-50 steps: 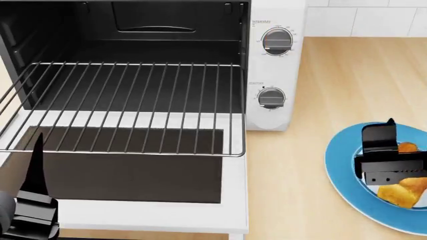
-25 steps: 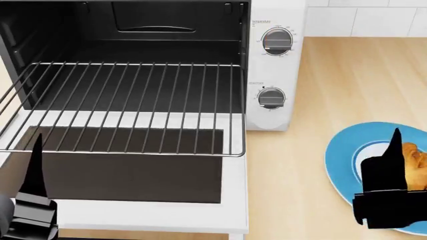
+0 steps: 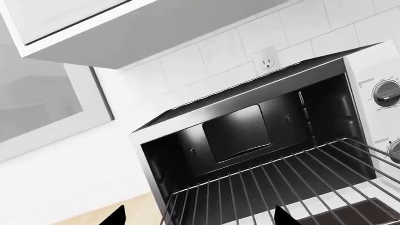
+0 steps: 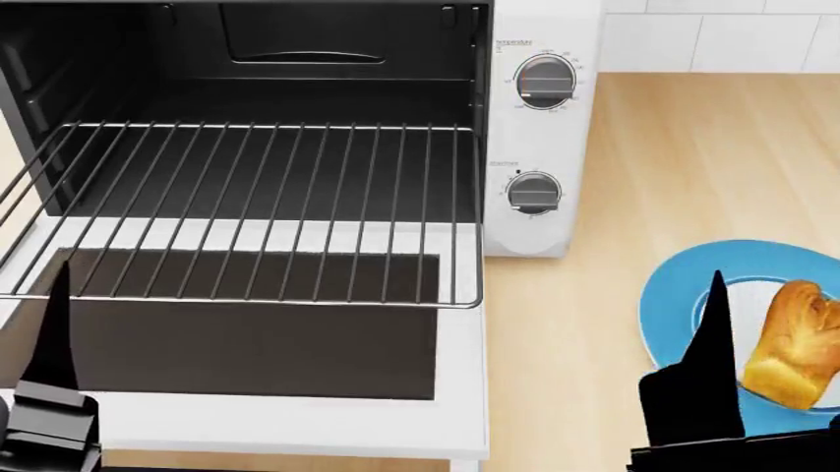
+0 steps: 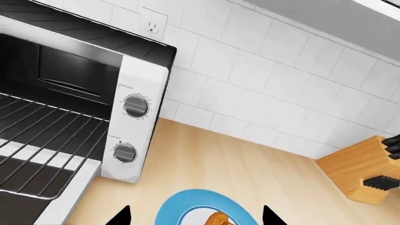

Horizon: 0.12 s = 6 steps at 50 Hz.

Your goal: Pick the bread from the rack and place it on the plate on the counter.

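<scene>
The bread [image 4: 794, 344], a small golden-brown loaf, lies on the blue-rimmed plate [image 4: 670, 305] on the beige counter [image 4: 695, 147]. Nothing grips it. My right gripper [image 5: 196, 216] is open and empty, its tips spread either side of the plate [image 5: 181, 206], with the bread [image 5: 218, 219] just ahead. One of its fingers [image 4: 715, 334] stands just left of the bread in the head view. The wire rack [image 4: 263, 206] is pulled out of the oven and bare. My left gripper [image 3: 200, 218] is open and empty near the rack's [image 3: 281, 183] front left.
A white toaster oven with two knobs [image 4: 545, 81] stands at the left. Its door [image 4: 263, 344] lies open under the rack. A wooden knife block [image 5: 368, 173] stands far right on the counter. A tiled wall with an outlet [image 5: 153, 21] is behind.
My right gripper has let go of the bread and drawn back toward the near edge. The bread now rests free on the plate. My left gripper has shifted slightly left.
</scene>
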Tool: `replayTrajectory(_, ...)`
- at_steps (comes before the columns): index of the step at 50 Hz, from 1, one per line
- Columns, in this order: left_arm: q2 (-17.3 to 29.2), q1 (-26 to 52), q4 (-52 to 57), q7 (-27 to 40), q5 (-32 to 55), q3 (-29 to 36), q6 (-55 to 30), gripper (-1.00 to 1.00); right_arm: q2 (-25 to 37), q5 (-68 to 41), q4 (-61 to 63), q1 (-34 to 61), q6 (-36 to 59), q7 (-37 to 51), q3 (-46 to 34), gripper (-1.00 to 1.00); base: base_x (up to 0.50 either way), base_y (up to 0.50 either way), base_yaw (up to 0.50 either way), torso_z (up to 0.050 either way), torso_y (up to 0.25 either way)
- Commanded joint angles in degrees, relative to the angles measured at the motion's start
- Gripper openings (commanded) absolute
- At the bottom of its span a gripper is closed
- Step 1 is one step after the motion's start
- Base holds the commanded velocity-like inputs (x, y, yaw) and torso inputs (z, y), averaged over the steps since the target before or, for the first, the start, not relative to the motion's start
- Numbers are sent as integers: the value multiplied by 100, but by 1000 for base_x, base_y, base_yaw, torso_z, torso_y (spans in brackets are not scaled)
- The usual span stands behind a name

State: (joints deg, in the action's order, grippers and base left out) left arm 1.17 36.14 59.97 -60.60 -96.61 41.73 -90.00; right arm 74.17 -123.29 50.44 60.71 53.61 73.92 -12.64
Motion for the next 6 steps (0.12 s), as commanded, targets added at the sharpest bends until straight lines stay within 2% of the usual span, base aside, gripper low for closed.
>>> replayTrajectory(1,-116,20,2,-412,-337,-174,1,100,-250,-247,419,300,-125,91,61,100,0,0,0,0,0)
replayTrajectory(6,-116,70,2,-694,-521,-246,1,100,-271,-344,529,327,-203,95,108,100,0,0,0,0,0)
